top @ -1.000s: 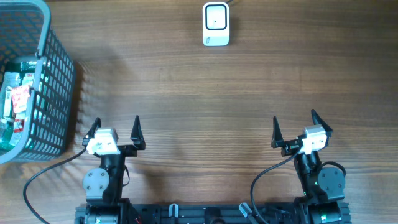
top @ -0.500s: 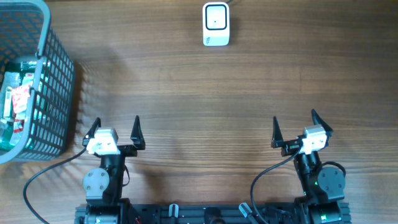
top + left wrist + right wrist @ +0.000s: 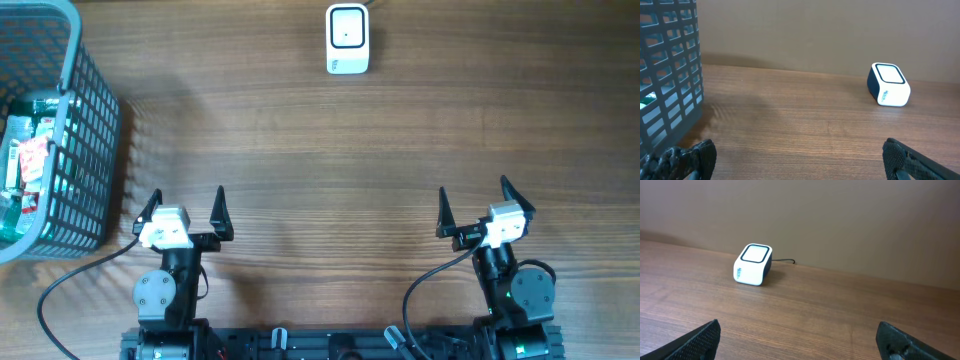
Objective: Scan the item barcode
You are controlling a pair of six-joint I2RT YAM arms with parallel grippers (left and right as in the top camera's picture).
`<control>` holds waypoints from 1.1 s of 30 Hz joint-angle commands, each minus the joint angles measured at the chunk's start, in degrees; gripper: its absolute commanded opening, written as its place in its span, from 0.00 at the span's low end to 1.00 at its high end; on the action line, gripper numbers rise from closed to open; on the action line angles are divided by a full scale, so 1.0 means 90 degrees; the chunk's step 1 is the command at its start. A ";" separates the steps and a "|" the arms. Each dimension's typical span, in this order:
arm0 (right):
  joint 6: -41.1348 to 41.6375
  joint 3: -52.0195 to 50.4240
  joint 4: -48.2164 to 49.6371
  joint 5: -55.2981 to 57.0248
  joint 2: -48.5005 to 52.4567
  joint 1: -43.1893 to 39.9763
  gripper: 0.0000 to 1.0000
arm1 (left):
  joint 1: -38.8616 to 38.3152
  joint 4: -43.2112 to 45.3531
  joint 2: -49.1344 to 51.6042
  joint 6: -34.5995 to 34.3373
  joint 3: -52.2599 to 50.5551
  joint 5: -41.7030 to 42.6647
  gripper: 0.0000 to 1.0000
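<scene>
basket (image 3: pixel 92 150) far left, scanner (image 3: pixel 347 38) rear centre

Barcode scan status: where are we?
Nothing done yet. In hand: nothing; the left gripper and right gripper are open and empty at the near edge. The items lie in the basket; the scanner stands alone at the far side. Remaining: pick an item and show its barcode to the scanner.

I see a small white barcode scanner (image 3: pixel 347 38) with a dark window on top, standing upright at the far middle of the wooden table (image 3: pixel 300 150). Green, red and white packaged items (image 3: pixel 25 160) lie heaped inside the blue-grey mesh basket (image 3: pixel 95 130) at far left.
</scene>
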 commanded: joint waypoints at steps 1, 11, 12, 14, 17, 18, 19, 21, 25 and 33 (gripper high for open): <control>0.0032 -0.0005 0.0032 -0.0036 0.0002 0.0002 1.00 | 0.0039 -0.0041 -0.0046 0.0121 -0.0017 0.0119 1.00; 0.0032 -0.0005 0.0032 -0.0039 0.0002 0.0002 1.00 | 0.0039 -0.0019 -0.0046 0.0041 -0.0010 0.0114 1.00; 0.0027 -0.0005 0.0032 -0.0036 0.0002 0.0002 1.00 | 0.0039 -0.0022 -0.0046 -0.0083 0.0010 0.0068 1.00; 0.0027 -0.0005 0.0032 -0.0036 0.0002 0.0002 1.00 | 0.0039 -0.0056 -0.0046 -0.0291 0.0090 -0.0002 1.00; 0.0029 -0.0005 0.0032 -0.0036 0.0002 0.0002 1.00 | 0.0039 -0.0340 -0.0046 -0.0573 0.0413 0.0000 1.00; 0.0029 -0.0005 0.0032 -0.0039 0.0002 0.0002 1.00 | 0.0039 -0.0471 -0.0046 -0.0610 0.0546 0.0002 1.00; 0.0029 -0.0005 0.0032 -0.0036 0.0002 0.0002 1.00 | 0.0039 -0.0593 -0.0046 -0.0627 0.0658 0.0002 1.00; 0.0029 -0.0005 0.0032 -0.0039 0.0002 0.0002 1.00 | 0.0039 -0.0979 -0.0044 -0.0651 0.0964 0.0002 1.00; 0.0029 -0.0005 0.0032 -0.0039 0.0002 0.0002 1.00 | 0.0039 -0.1916 0.0104 -0.0697 0.1634 0.0005 1.00; 0.0029 -0.0005 0.0032 -0.0036 0.0002 0.0002 1.00 | 0.0039 -0.2929 0.1428 -0.0770 0.3079 0.0639 1.00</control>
